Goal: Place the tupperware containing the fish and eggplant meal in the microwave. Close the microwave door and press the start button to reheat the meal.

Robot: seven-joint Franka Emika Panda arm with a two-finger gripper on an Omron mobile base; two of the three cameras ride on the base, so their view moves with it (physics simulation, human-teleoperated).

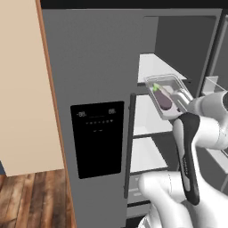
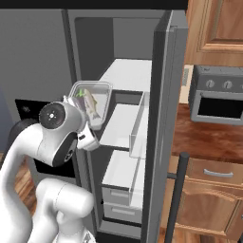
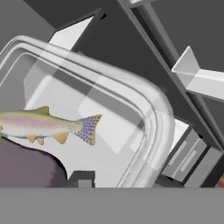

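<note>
Right at my fingertips, the tupperware (image 1: 168, 91) is hanging in the air in front of the open fridge (image 1: 95, 71), level with its upper shelves (image 2: 124, 75). My gripper (image 1: 181, 99) is pinching narrowly on the container's near rim, so I am holding it by one edge. Its long axis is running across my hand toward the fridge interior. Inside, the eggplant (image 1: 164, 99) is lying closest to my fingers and the fish (image 3: 46, 124) just beyond it, both resting on the clear floor of the box. The hand view is showing the rounded far corner of the container over the fridge drawers (image 2: 118, 199). I am not seeing the microwave from here; the grey toaster oven (image 2: 219, 100) off to my right on the counter is not it. I judge the carry is barely begun: the load must come clear of the fridge before I turn away.
</note>
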